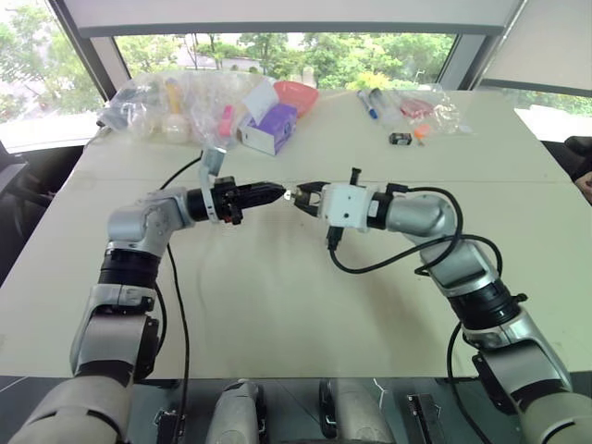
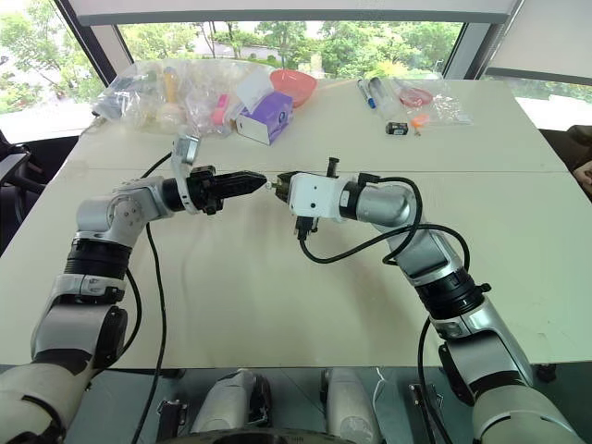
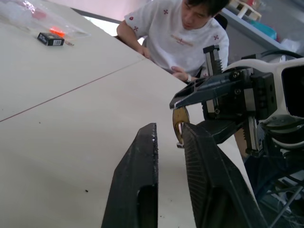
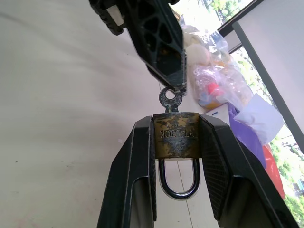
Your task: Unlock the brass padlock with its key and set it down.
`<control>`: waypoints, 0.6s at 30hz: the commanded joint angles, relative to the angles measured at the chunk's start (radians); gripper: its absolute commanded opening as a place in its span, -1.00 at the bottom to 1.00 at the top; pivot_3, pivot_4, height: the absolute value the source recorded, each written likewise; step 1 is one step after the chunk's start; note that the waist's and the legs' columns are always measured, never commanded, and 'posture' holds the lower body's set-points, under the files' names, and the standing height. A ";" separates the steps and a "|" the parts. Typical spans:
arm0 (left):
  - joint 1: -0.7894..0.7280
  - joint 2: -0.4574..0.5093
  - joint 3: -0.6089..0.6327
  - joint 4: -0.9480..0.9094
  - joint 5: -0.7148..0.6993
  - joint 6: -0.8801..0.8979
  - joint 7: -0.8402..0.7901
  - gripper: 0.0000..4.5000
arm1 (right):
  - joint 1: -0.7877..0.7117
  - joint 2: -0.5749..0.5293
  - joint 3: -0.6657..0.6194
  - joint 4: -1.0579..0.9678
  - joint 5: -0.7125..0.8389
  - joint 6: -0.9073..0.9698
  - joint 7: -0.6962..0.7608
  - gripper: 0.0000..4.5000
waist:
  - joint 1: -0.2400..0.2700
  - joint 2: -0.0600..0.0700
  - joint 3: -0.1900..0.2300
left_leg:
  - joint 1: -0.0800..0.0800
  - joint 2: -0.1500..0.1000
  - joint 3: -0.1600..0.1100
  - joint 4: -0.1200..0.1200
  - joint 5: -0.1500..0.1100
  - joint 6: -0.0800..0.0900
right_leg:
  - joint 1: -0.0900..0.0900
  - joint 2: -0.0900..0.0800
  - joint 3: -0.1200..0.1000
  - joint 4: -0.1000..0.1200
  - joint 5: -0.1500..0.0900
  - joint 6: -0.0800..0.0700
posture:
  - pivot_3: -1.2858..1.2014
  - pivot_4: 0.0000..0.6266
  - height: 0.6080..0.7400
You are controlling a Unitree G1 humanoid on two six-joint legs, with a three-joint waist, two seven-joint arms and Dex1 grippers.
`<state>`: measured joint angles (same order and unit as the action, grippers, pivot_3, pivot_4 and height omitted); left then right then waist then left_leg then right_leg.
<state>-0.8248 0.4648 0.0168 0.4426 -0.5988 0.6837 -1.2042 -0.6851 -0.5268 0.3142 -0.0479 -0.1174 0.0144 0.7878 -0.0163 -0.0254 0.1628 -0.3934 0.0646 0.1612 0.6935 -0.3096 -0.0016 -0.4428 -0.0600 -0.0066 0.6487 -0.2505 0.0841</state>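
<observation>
The brass padlock (image 4: 175, 135) hangs above the white table (image 1: 277, 305), with my right gripper (image 4: 176, 121) shut on its body. Its silvery shackle (image 4: 178, 183) is closed and lies back between the fingers. The key (image 4: 170, 99) sits in the lock, its ring head pointing at my left gripper. My left gripper (image 3: 170, 130) faces the right one tip to tip at mid-table (image 1: 280, 192). A narrow gap shows between its fingers (image 3: 142, 171). The key's head rests at the tip of one finger, not clamped.
A person in a white shirt (image 3: 175, 33) sits at the table's right side. Along the far edge lie plastic bags of items (image 1: 176, 106), a purple box (image 1: 273, 125), a red bowl (image 1: 296, 95), markers (image 1: 368, 102) and a small black box (image 1: 400, 139). A black cable (image 1: 370, 264) loops under my right wrist.
</observation>
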 commanded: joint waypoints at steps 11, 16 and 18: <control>-0.028 -0.015 -0.002 -0.013 0.030 -0.030 -0.041 -0.99 | -0.023 0.025 -0.026 -0.048 -0.013 -0.005 -0.011 -0.68 | 0.001 0.000 0.000 | 0.000 0.000 0.000 0.000 0.000 0.000 | 0.000 0.000 0.000 0.000 0.000 0.000 | 0.03 -0.52 0.92; -0.035 -0.023 -0.013 -0.011 0.053 -0.050 -0.047 -0.99 | -0.017 0.028 -0.025 -0.065 -0.010 0.005 -0.002 -0.68 | 0.001 0.000 0.000 | 0.000 0.000 0.000 0.000 0.000 0.000 | 0.000 0.000 0.000 0.000 0.000 0.000 | 0.03 -0.52 0.92; -0.037 -0.026 -0.015 -0.011 0.068 -0.070 -0.043 -0.99 | -0.013 0.028 -0.025 -0.071 -0.008 0.011 0.002 -0.68 | 0.001 0.000 0.000 | 0.000 0.000 0.000 0.000 0.000 0.000 | 0.000 0.000 0.000 0.000 0.000 0.000 | 0.03 -0.52 0.92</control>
<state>-0.8326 0.4432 0.0041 0.4415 -0.5440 0.6417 -1.2464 -0.6850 -0.5030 0.3095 -0.0514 -0.1362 0.0319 0.7877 -0.0151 -0.0254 0.1628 -0.3937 0.0646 0.1610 0.6936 -0.3096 -0.0016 -0.4428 -0.0601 -0.0066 0.6487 -0.2505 0.0841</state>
